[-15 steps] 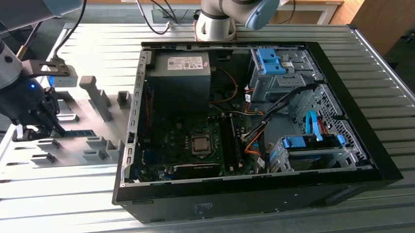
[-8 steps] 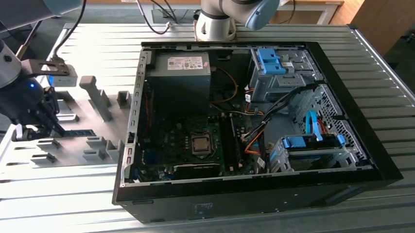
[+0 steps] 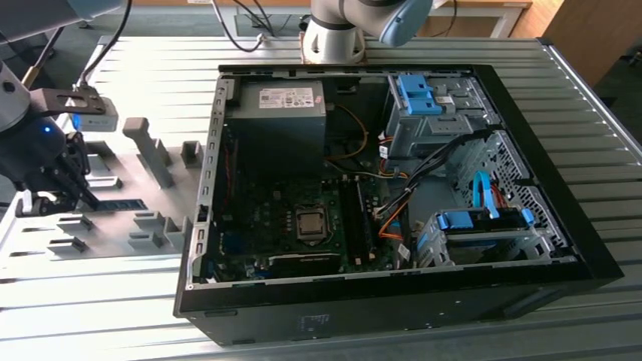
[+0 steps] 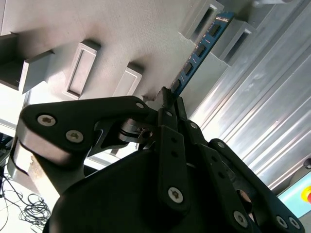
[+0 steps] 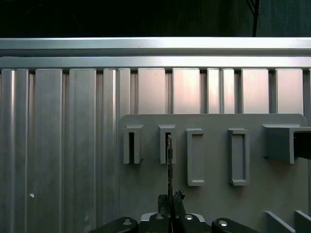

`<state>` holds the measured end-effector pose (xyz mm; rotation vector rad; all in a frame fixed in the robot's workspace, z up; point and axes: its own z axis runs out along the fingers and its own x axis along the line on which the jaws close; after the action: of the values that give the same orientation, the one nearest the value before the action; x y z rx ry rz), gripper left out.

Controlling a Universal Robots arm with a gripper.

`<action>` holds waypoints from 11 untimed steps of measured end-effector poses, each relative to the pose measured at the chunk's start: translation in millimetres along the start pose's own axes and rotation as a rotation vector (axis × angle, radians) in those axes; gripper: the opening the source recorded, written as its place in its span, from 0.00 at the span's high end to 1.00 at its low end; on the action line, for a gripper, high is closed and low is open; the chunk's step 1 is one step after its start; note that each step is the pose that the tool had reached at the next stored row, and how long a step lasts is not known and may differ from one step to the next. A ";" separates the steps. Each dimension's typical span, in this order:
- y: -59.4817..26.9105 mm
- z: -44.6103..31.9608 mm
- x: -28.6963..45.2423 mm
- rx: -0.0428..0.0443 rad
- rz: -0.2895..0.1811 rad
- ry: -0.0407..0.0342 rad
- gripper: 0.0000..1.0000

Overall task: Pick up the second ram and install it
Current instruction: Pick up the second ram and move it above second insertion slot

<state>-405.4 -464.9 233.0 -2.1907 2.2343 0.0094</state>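
Closed narrowly with the gripper (image 4: 167, 97) on the near end of the second ram (image 4: 199, 48), edge-up, running ahead above a grey holder block (image 4: 238, 36). Probably best kept straight, unskewed, clear of slot walls. Farther off, open computer case (image 3: 561, 248).

I see a ribbed aluminium table (image 3: 150, 68) of long parallel slats. Directly on it lies an open black computer case (image 3: 401, 308) on its side, taking up the middle and the exterior view's right. Just beside the case, toward the exterior view's left, a flat pale grey plate (image 5: 216, 160) carrying raised holder blocks lies on the slats. The arm's round base (image 3: 336, 41) stands beyond the case.
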 end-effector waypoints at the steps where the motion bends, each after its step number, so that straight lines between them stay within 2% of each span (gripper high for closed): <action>1: 0.0 -0.7 0.0 0.0000 0.000 0.0000 0.86; 11: -0.1 -6.3 -0.1 0.0000 0.000 0.0000 0.86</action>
<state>-405.4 -464.9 239.4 -2.1907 2.2342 0.0094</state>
